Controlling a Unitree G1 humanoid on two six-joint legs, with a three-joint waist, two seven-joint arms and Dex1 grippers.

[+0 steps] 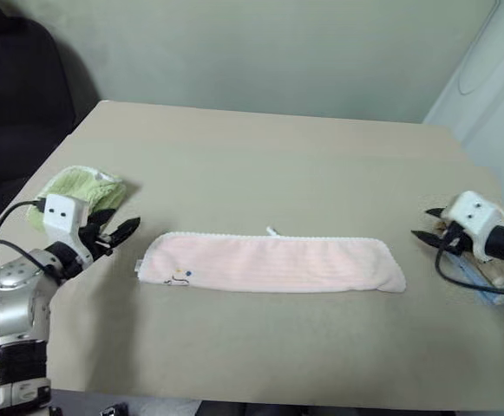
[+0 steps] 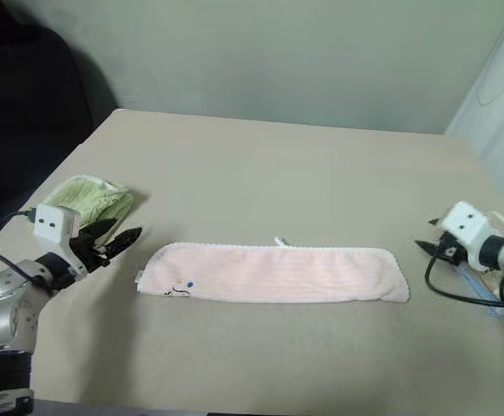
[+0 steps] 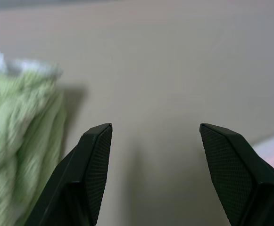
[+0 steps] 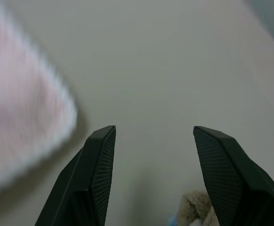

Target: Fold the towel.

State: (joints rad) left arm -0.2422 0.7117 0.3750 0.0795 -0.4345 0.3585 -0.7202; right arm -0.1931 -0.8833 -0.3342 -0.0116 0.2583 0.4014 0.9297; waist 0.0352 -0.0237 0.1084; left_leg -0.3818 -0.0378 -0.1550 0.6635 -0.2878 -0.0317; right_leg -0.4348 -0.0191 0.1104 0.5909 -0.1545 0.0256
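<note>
The pale pink towel (image 1: 273, 263) lies folded into a long narrow strip across the middle of the table, its white scalloped edge and small loop tab along the far side, a small dark mark near its left end. My left gripper (image 1: 119, 229) hovers just off the strip's left end, open and empty; its fingers (image 3: 96, 165) stand wide apart over bare tabletop. My right gripper (image 1: 427, 224) hangs a little beyond the right end, also open with nothing between its fingers (image 4: 99, 169). The towel's edge (image 4: 28, 122) shows beside it in the right wrist view.
A crumpled light green towel (image 1: 76, 189) sits at the table's left edge, right behind my left gripper. A beige and blue cloth (image 1: 486, 282) lies under my right arm at the right edge. The tan table (image 1: 269, 156) extends far back.
</note>
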